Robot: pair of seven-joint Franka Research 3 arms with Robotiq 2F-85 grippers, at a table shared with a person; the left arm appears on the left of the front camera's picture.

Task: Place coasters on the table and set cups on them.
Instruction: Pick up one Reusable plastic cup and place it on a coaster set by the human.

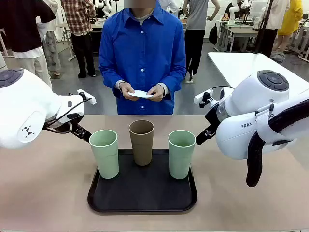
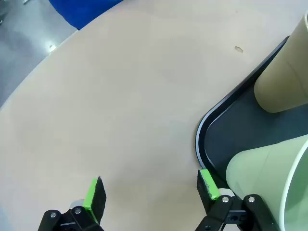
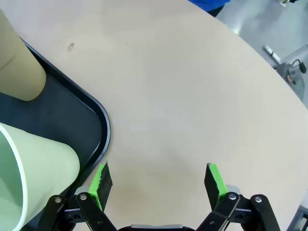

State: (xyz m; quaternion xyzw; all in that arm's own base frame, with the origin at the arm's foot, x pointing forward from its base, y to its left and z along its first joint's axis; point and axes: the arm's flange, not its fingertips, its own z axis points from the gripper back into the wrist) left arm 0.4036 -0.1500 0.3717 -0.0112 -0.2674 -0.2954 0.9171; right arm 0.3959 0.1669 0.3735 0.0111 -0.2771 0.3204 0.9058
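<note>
Coasters: the coasters [image 1: 140,94] are in the person's hands [image 1: 157,92] at the far side of the table [image 1: 43,193]; none lies on it yet, and their number is hard to tell.
Cups: the left mint cup [image 1: 104,153], brown cup [image 1: 141,142] and right mint cup [image 1: 181,153] stand upright in a row on the black tray [image 1: 142,200].
Left gripper: the left gripper [image 2: 150,185] hangs over bare table with jaws spread wide, holding nothing, beside the tray's corner.
Right gripper: the right gripper [image 3: 157,172] mirrors it at the opposite corner, equally wide and empty.
Turning point: the coasters lie straight across the table, midway between the arms, so neither is nearer. Each mint cup stands just beside its own gripper, with its long axis vertical.
</note>
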